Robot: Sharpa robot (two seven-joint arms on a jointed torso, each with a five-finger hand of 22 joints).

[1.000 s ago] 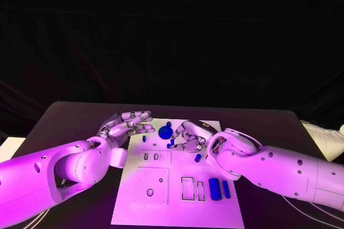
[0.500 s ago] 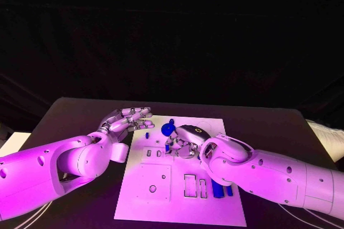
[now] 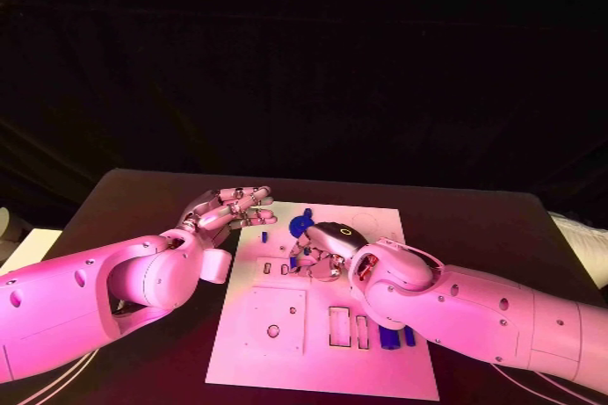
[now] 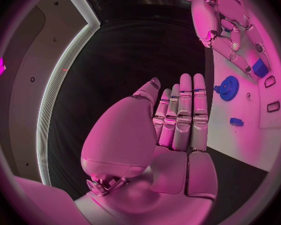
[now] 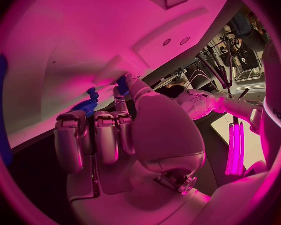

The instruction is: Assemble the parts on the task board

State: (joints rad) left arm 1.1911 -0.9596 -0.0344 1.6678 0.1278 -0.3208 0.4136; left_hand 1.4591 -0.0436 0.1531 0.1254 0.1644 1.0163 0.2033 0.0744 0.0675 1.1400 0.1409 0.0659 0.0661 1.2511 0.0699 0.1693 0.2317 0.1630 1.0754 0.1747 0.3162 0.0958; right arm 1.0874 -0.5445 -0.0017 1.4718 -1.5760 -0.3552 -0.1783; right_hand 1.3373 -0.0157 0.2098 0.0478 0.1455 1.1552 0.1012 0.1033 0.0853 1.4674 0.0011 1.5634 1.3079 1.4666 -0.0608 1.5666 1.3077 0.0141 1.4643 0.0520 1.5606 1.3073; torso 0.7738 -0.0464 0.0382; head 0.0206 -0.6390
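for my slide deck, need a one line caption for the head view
Right hand pinches a small blue part over the task board; open left hand hovers alongside.

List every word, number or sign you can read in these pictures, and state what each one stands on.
None can be read in full.
Dark letters on the white arm at the rim of the right wrist view: cut off and blurred, unreadable.
The task board and the blue parts carry no readable text.

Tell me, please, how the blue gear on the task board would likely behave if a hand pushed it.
The blue gear looks small and thin, so probably light and stiff. Lying flat on the smooth white task board, it would likely slide rather than tip. Its toothed rim may snag fingers.
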